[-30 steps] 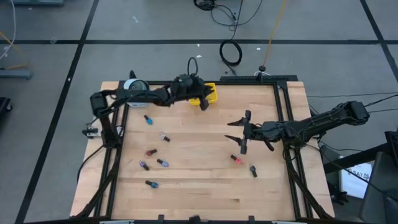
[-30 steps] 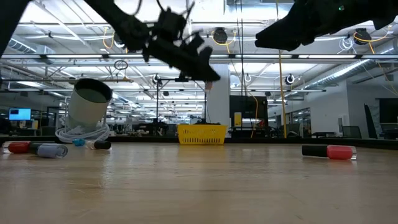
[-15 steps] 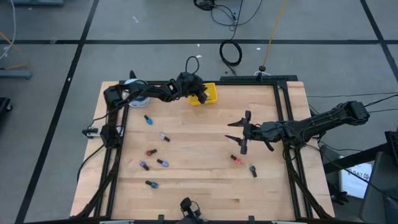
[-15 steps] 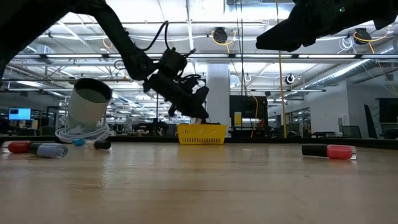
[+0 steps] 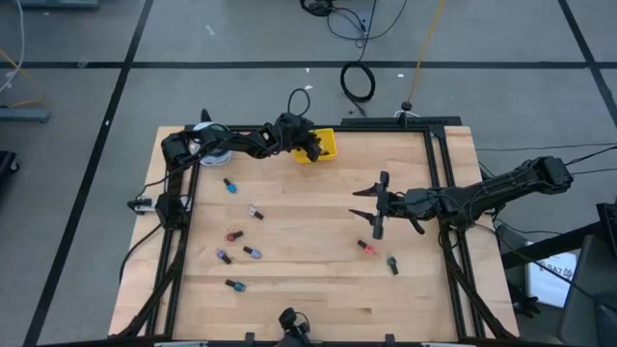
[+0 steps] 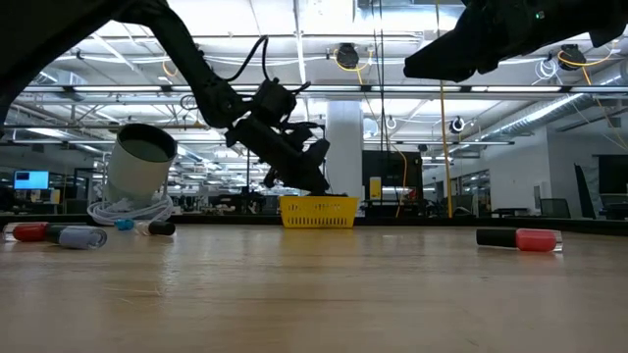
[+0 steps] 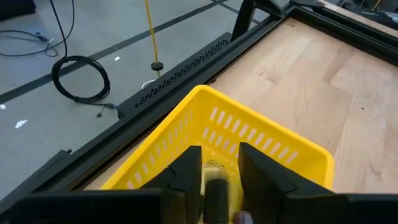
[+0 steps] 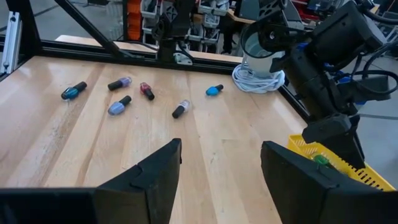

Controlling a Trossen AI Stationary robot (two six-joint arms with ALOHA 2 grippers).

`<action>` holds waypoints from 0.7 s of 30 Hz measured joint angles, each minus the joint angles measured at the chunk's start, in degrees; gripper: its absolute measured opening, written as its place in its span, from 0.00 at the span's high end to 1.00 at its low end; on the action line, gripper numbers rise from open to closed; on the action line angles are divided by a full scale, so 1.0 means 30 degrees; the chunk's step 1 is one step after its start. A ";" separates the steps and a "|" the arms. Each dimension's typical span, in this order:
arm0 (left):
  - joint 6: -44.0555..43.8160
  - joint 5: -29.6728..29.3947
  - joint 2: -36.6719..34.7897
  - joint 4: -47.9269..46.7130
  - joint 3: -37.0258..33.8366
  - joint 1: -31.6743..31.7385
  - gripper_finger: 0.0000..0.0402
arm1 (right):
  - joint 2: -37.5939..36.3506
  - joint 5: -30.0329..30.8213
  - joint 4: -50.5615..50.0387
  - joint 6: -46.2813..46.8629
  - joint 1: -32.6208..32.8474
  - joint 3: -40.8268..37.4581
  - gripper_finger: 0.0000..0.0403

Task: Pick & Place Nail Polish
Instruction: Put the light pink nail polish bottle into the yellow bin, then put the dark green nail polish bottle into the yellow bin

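Now the left gripper (image 7: 214,180) reaches down over the yellow tray (image 7: 261,149), jaws slightly apart around a nail polish bottle (image 7: 216,186); the right gripper (image 8: 217,165) hangs wide open, empty.

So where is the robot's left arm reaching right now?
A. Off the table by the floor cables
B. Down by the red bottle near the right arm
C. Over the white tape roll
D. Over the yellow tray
D. In the high view the left gripper sits over the yellow tray at the table's far edge, and the left wrist view shows its fingers poised right above the tray, with a small bottle between them.
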 joint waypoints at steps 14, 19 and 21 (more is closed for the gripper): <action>-0.1569 0.4586 -0.2703 -0.1085 0.0007 -0.0690 0.64 | 0.0033 0.0200 -0.2861 0.0055 0.2677 0.0678 0.48; 0.0009 0.5397 -0.5015 -0.1370 0.0009 -0.2911 0.66 | 0.1189 0.2596 -0.9026 0.5233 0.5031 0.3402 0.48; 0.1070 0.4817 -0.5706 -0.1443 0.0029 -0.4195 0.67 | 0.2224 0.2137 -1.2089 0.8581 0.5669 0.4417 0.48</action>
